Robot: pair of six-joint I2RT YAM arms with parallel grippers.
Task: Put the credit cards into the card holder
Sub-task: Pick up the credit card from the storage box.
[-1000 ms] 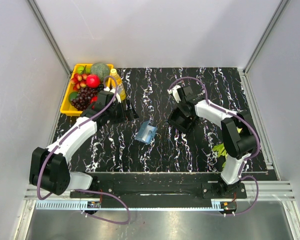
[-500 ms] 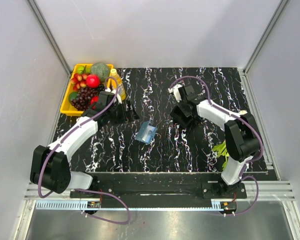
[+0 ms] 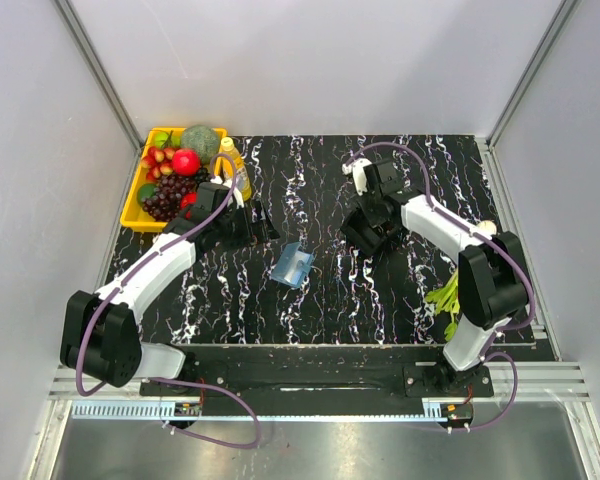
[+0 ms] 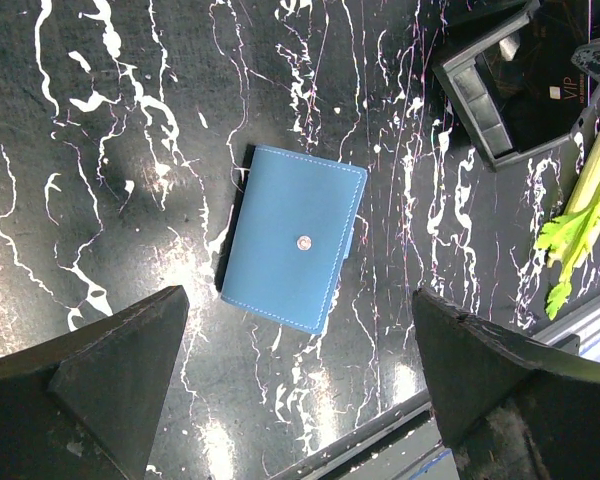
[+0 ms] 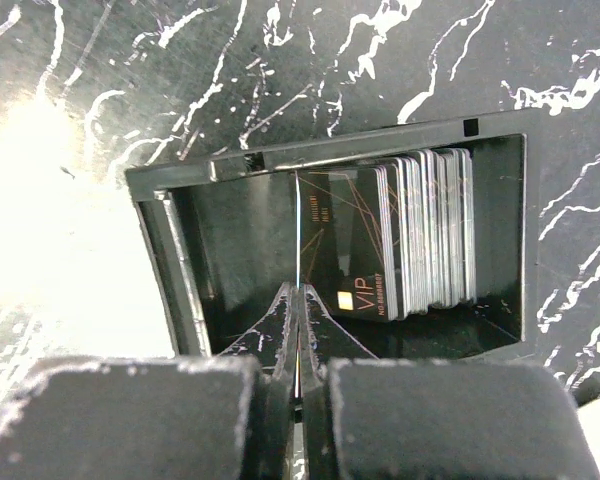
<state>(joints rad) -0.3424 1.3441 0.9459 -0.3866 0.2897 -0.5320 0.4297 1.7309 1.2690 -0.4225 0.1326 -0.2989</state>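
The blue card holder (image 3: 293, 265) lies closed on the black marble table; in the left wrist view (image 4: 295, 240) its snap button faces up. My left gripper (image 3: 255, 225) hovers above it, open and empty (image 4: 300, 300). My right gripper (image 3: 372, 235) is over the black box (image 5: 330, 150) and is shut (image 5: 298, 295) on one credit card (image 5: 298, 230), seen edge-on as a thin line. A stack of several credit cards (image 5: 420, 235) stands in the right part of the box, the front one dark and marked VIP.
A yellow tray (image 3: 130, 215) of fruit and a yellow bottle (image 3: 232, 160) stand at the back left. A celery stalk (image 3: 442, 297) lies at the right near my right arm's base, also in the left wrist view (image 4: 580, 200). The black box also shows there (image 4: 500, 90).
My right arm has swung its wrist back and its elbow to the right while the gripper stays over the black box. The left arm and the card holder have not moved.
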